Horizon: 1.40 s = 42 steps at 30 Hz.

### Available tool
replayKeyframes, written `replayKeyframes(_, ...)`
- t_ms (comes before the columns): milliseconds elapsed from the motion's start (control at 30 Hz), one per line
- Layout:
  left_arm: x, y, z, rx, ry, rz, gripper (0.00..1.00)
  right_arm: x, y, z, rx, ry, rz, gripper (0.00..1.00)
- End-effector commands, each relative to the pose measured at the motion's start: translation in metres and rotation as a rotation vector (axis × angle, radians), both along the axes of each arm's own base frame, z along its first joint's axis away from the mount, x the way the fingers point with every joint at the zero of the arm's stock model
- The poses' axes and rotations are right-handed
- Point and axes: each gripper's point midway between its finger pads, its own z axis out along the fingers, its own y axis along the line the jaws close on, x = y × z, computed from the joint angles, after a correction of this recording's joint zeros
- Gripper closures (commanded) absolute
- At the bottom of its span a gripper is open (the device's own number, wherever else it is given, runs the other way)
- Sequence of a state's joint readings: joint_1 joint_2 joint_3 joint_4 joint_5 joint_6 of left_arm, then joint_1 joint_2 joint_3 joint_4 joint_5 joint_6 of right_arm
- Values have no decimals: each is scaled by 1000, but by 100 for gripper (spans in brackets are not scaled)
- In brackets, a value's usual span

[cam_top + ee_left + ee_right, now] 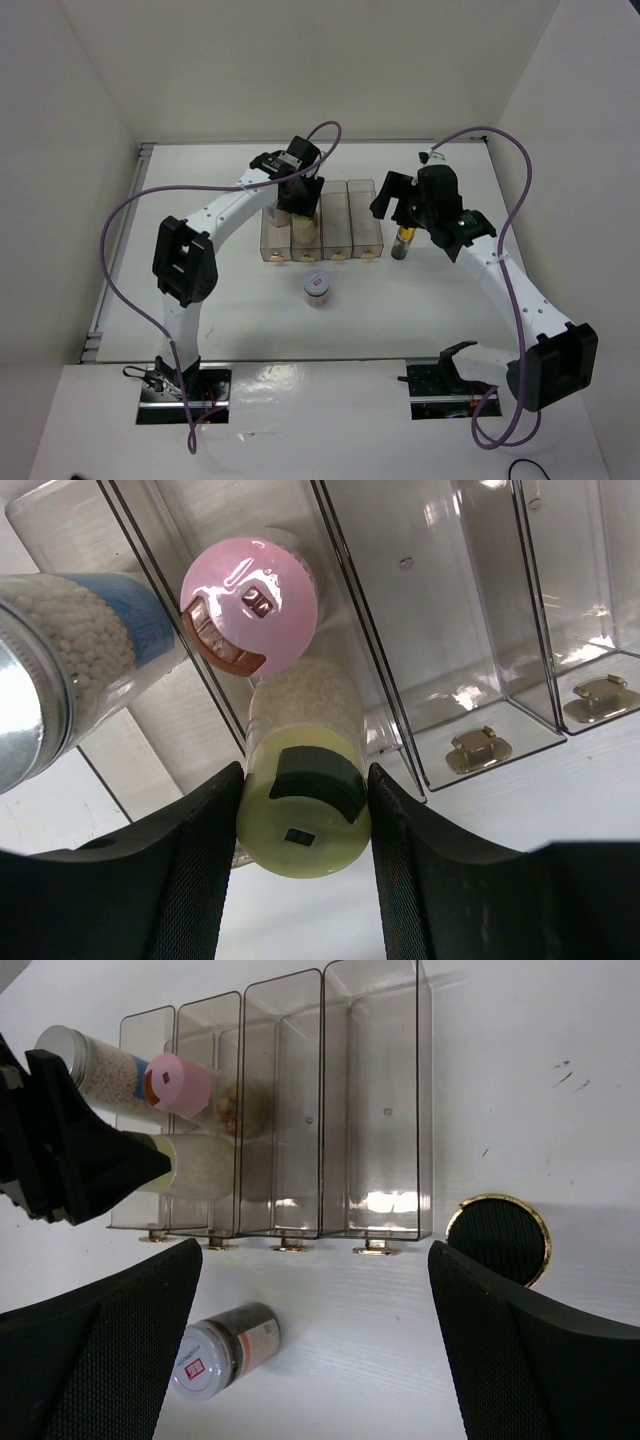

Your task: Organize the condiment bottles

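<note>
1. White walls are boxing in a white table [400, 320], and I am taking the clear four-compartment organizer [365, 215] at its middle as my landmark.
2. My left gripper [303, 820] is clamping the yellow-capped bottle [300, 830] by its sides. It is holding the bottle at the front end of the organizer's second compartment from the left, right against the pink-capped bottle [250, 605] behind it.
3. The grey-capped bottle [60, 670], filled with white beads, is standing in the organizer's leftmost compartment.
4. My right gripper [314, 1250] is hanging wide open and gripping nothing, just off the organizer's right end. The black-capped bottle [497, 1240] is standing on the table below it, beside the rightmost compartment.
5. The white-lidded jar [318, 287] is waiting on the table just in front of the organizer.
6. I am judging the step in hand to be seating the yellow-capped bottle. I cannot tell whether its base is touching the compartment floor, so I am planning to lower it straight. I would part the fingers only slightly between the close walls, then lift vertically so as not to nudge the pink neighbour.
7. Nothing is reading clearly. The jar lid is showing a red mark, the pink cap a raised stamp, and the grey-capped bottle a blue label, all illegible.
</note>
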<state>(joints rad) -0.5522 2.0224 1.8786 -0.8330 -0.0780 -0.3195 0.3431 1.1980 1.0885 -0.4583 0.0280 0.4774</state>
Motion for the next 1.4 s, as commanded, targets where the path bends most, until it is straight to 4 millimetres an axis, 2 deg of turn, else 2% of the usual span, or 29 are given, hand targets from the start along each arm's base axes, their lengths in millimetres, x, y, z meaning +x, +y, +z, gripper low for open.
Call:
replayKeyframes(0, 13, -5, 2, 7, -46, -5, 63, 2, 10, 22, 20, -66, 36, 2)
replayKeyframes(200, 10, -7, -13, 30, -26, -9, 55, -1, 25, 25, 35, -70, 86, 2)
replayKeyframes(333, 9, -9, -18, 41, -23, -13, 46, -3, 28, 25, 28, -73, 100, 2)
replayKeyframes(500, 7, -12, -18, 48, -27, -18, 29, -4, 29, 27, 19, -77, 119, 2)
replayKeyframes(633, 7, -16, -9, 39, -46, -15, 14, -11, 45, 32, 28, -85, 170, 2)
replayKeyframes(667, 8, -15, -9, 47, -51, -10, 12, -12, 44, 30, 18, -79, 174, 2)
replayKeyframes(733, 5, -18, -2, 41, -59, -19, 9, -20, 55, 33, 20, -81, 211, 2)
replayKeyframes(867, 4, -14, 34, 26, -103, 1, 1, -37, 77, 29, 20, -61, 288, 2)
replayKeyframes(900, 4, -14, 49, 12, -123, 2, 1, -41, 80, 34, 25, -72, 300, 2)
replayKeyframes(933, 5, -12, 70, 4, -154, 11, 1, -53, 84, 26, 25, -51, 335, 2)
replayKeyframes(1033, 5, -3, 114, -12, -239, 41, 1, -75, 94, 18, 54, -46, 412, 2)
replayKeyframes(1067, 4, 2, 137, -30, -278, 61, 1, -84, 101, 19, 72, -47, 441, 2)
replayKeyframes(1167, 1, 17, 168, -31, -365, 109, 1, -96, 111, 16, 107, -28, 469, 2)
replayKeyframes(1233, 3, 39, 165, -14, -356, 163, 1, -99, 120, 4, 97, 14, 487, 2)
replayKeyframes(1300, -5, 55, 177, -30, -378, 203, 1, -100, 130, 0, 46, 14, 479, 2)
replayKeyframes(1333, -5, 62, 165, -24, -365, 221, 1, -98, 137, -10, 18, 32, 479, 2)
replayKeyframes(1367, -13, 71, 177, -72, -385, 223, 1, -101, 140, -17, -17, 55, 479, 2)
